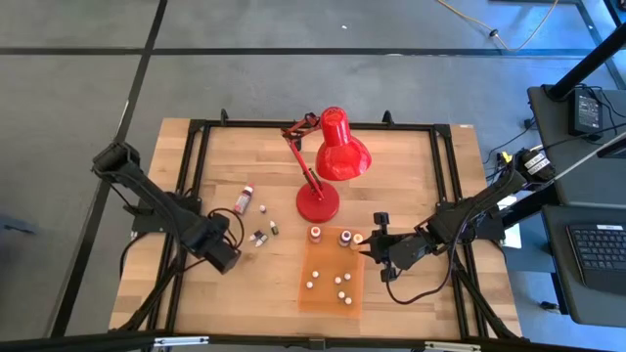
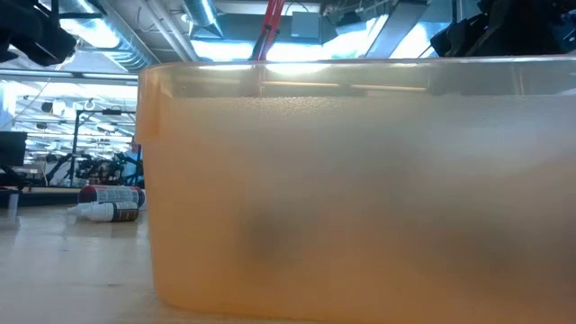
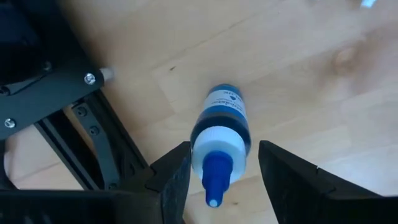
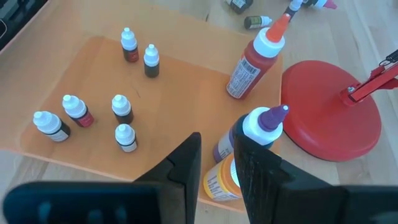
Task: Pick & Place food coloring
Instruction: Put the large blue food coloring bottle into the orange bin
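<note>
The left end effector (image 3: 217, 171) sits low over the worktop (image 1: 411, 166), fingers apart around a blue-capped bottle (image 3: 221, 134), without clamping it; the right end effector (image 4: 217, 165) hovers at the orange tray (image 4: 180, 81) edge, fingers nearly together, gripping nothing; six small food coloring bottles (image 4: 121, 109) stand on the tray, three larger ones (image 4: 255, 62) beside the red lamp base (image 4: 329, 112), others (image 1: 259, 235) lie left of it.
</note>
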